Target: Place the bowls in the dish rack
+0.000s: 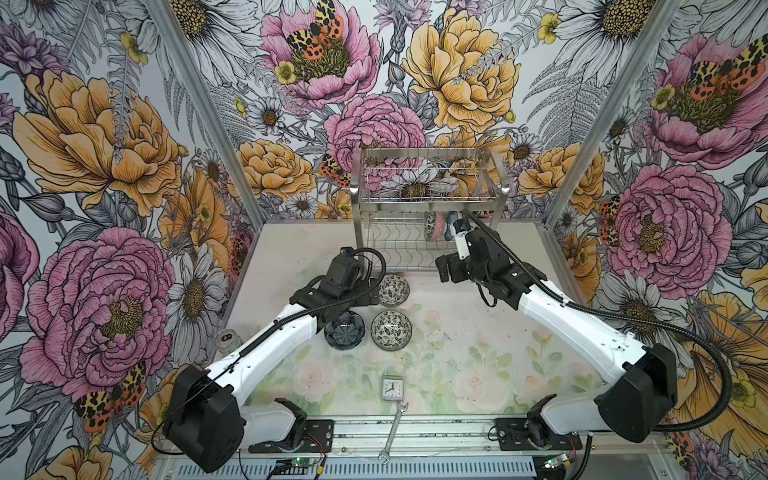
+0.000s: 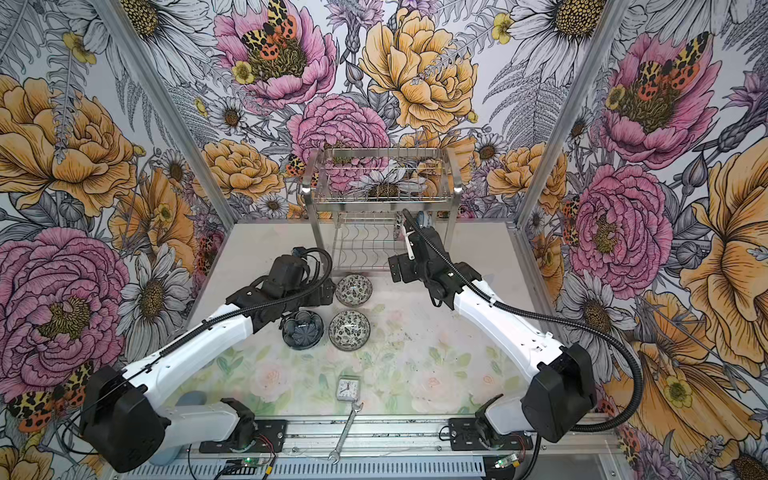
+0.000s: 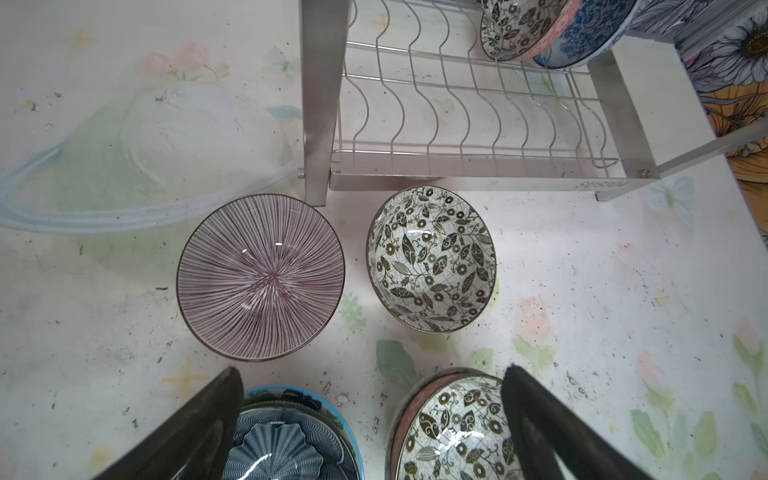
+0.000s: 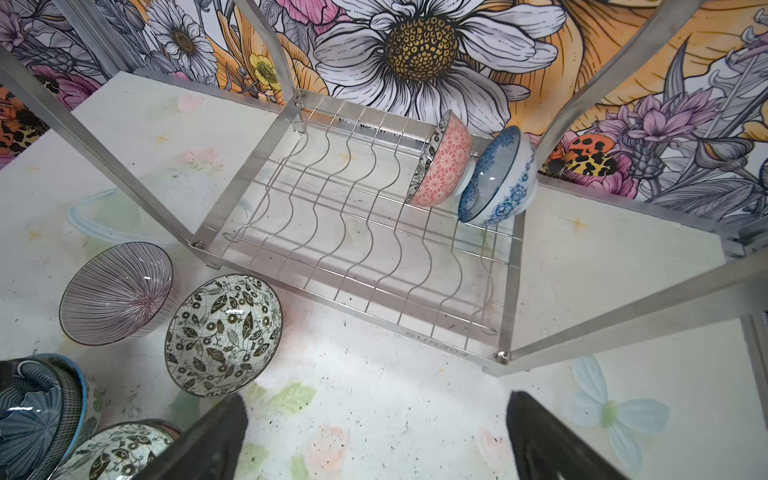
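two bowls stand on edge in the lower tier of the dish rack, at its right end in both top views. a pink-outside floral bowl and a blue-white bowl sit tilted between the wavy wire dividers, touching each other. the rack stands at the back of the counter, against the flowered wall.

more bowls sit upright on the counter in front of the rack's left leg. a purple-striped bowl and a black-white floral bowl are side by side, just beside the rack's front rail. nearer the arms are a dark blue petal bowl, which seems nested in a blue-rimmed one, and a second floral bowl.

the left jaws hang spread wide and empty above that nearer pair — the purple-striped bowl is hidden under this arm in both top views. the right jaws are also spread wide and empty, facing the rack's lower tier from the front.

near the counter's front edge lie an alarm clock and a wrench.
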Available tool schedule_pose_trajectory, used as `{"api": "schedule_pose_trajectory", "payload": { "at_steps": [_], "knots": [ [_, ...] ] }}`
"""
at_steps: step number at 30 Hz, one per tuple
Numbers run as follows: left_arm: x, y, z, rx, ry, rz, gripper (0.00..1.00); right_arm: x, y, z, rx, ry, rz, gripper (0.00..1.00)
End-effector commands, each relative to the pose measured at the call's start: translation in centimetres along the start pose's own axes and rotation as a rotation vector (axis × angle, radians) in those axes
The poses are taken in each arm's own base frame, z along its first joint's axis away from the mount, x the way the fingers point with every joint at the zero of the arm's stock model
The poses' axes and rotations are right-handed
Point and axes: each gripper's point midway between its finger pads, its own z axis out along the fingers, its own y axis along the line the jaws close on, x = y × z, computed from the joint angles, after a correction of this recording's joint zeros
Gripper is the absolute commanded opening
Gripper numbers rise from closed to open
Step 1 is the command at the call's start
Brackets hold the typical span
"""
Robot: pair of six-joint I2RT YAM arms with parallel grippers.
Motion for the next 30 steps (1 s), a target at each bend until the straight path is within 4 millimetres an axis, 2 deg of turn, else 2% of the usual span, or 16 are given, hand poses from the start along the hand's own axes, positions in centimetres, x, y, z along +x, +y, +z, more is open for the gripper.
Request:
{"api": "schedule_pose_trajectory", "payload": {
  "at_steps": [1, 4, 15, 19, 30],
  "knots": [
    [2.0, 2.4, -1.8, -0.074, 0.021, -0.057, 0.99, 0.4, 0.2, 0.0, -0.015, 0.001, 0.022, 1.00],
    [3.9, 4.2, -2.5, -0.135, 0.039, -0.078, 0.99, 0.7, 0.3, 0.1, -0.022, 0.009, 0.024, 1.00],
    [8.9, 6.5, -2.9, -0.199, 0.122, -0.145, 0.99, 0.5, 0.1, 0.2, -0.020, 0.008, 0.012, 1.00],
    [9.4, 7.6, -3.0, -0.249, 0.136, -0.135, 0.98, 0.7, -0.1, 0.6, -0.019, 0.018, 0.012, 1.00],
    [9.7, 8.6, -2.5, -0.272, 0.159, -0.135, 0.91, 0.9, -0.6, 0.8, -0.013, 0.025, 0.017, 1.00]
  ]
}}
